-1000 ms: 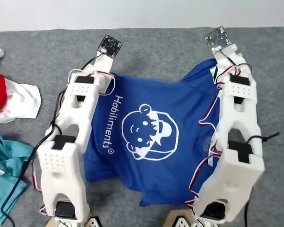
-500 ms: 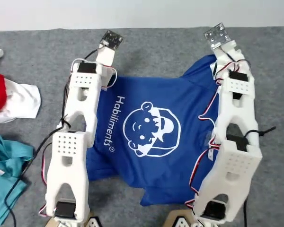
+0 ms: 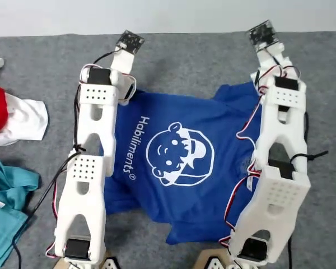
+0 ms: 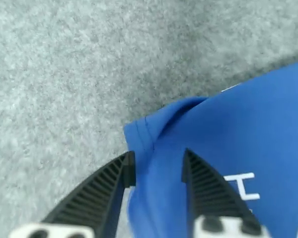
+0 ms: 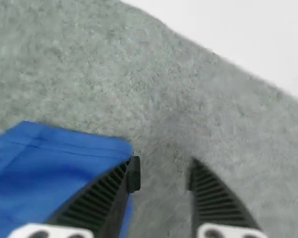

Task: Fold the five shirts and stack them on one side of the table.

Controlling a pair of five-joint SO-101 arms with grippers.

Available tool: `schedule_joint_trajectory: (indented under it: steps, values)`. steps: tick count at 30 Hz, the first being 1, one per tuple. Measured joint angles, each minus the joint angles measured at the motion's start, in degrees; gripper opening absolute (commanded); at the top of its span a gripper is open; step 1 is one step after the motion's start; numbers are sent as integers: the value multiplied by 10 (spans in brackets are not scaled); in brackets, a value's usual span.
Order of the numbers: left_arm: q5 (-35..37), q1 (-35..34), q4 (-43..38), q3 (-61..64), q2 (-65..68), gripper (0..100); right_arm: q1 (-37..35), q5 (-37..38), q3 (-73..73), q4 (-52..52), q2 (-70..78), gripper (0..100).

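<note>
A blue shirt (image 3: 173,168) with a white cartoon print lies spread face up on the grey table. My left arm (image 3: 95,123) stretches over the shirt's left side and my right arm (image 3: 283,129) over its right side. The left gripper (image 4: 156,168) is open just above a far sleeve corner of the blue shirt (image 4: 228,139), and the fabric edge lies between its fingers. The right gripper (image 5: 163,176) is open over bare grey table, with one finger at the hem of the other blue sleeve (image 5: 49,163).
A white and red shirt (image 3: 19,120) lies bunched at the table's left edge. A teal shirt (image 3: 5,193) is crumpled in front of it. Bare grey table (image 3: 185,61) runs beyond the blue shirt, up to a white wall at the back.
The right arm has stretched slightly farther toward the table's back edge. The left arm has straightened over the shirt's left side. The blue shirt has barely shifted.
</note>
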Motion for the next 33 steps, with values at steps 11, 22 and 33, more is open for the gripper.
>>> schedule_joint_trajectory:
  steps: [11, 22, 33]
  values:
    - [0, -9, 82, -107, 0, 177, 0, -87, -121, 197, 0, 217]
    - [47, -31, 97, -113, -33, 160, -17, -91, -204, 446, 0, 217]
    - [47, -31, 97, 113, -212, 137, -53, -109, -265, 597, 0, 215]
